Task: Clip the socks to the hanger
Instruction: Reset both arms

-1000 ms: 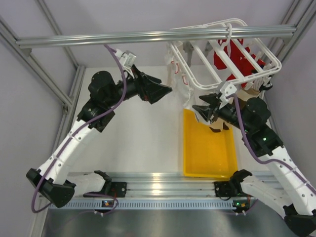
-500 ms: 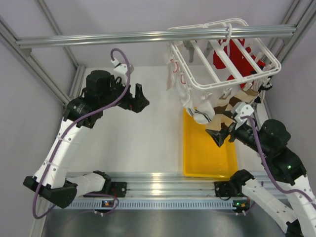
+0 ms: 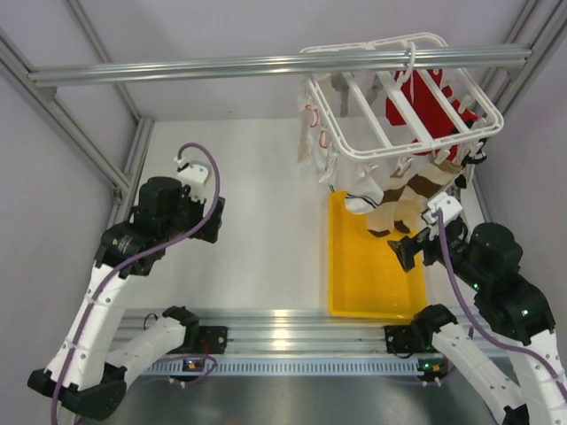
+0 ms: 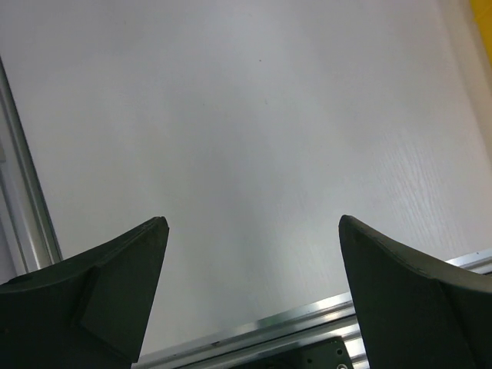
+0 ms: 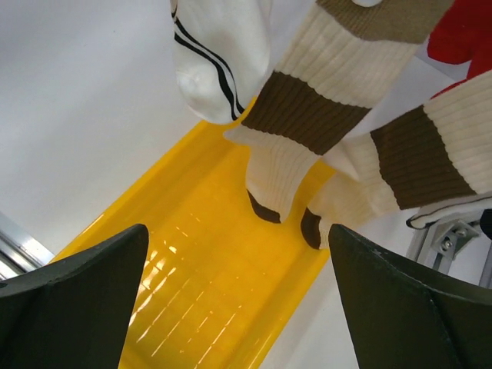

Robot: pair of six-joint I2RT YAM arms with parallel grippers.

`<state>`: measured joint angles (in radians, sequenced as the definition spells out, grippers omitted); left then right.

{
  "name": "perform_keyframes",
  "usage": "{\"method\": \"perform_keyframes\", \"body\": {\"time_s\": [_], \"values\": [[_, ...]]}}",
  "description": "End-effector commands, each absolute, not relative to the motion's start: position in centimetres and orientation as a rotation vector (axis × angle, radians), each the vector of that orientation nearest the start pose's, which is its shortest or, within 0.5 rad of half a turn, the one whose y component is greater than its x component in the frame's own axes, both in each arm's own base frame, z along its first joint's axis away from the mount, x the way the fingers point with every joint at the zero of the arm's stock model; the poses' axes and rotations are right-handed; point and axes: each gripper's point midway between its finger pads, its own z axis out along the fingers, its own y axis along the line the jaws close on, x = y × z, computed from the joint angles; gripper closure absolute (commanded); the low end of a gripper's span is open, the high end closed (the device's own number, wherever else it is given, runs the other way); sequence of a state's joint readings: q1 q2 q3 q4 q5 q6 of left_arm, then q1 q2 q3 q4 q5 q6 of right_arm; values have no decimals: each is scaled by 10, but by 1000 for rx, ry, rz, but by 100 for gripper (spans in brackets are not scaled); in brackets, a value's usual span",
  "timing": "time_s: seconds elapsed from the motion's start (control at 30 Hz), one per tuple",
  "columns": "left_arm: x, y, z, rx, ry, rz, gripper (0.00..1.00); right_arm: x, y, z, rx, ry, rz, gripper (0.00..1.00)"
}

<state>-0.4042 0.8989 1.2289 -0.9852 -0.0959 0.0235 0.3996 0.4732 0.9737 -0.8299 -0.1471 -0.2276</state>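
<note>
1. table: white, seen bare under the left arm; framed by aluminium profiles.
2. hanger: white frame, hung by its hook from the overhead rail at the far right, tilted, with clips dangling beneath.
3. tray: yellow, laid on the table's right side below the hanger's near edge, no item seen lying in it.
4. red garment: hung under the hanger's far side, behind the socks.
5. socks: two cream socks with dark brown blocks are seen hanging from the hanger's near right edge, toes down over the tray's far end, side by side and touching. whether the toes touch the tray cannot be told.
6. white sock: thin black stripes, hung just left of the brown-banded pair.
7. right gripper: fingers spread wide, nothing held; positioned over the tray near its right wall, just short of the sock toes and pointed at them.
8. left gripper: fingers spread wide, nothing held; positioned above bare table on the left, well apart from the hanger and socks.
</note>
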Motion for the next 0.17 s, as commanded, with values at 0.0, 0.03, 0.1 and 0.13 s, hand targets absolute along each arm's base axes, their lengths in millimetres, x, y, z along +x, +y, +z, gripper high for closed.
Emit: {"method": "perform_keyframes", "body": {"time_s": [0.0, 0.03, 0.1, 0.13], "values": [[223, -57, 285, 359, 2119, -38, 3, 166, 82, 291, -628, 1755, 250, 0], [220, -55, 287, 338, 2112, -41, 4, 165, 81, 290, -621, 1757, 251, 0], [219, -48, 290, 296, 2102, -21, 4, 161, 81, 294, -610, 1738, 261, 0], [219, -46, 294, 282, 2088, -14, 3, 160, 80, 295, -601, 1738, 262, 0]]}}
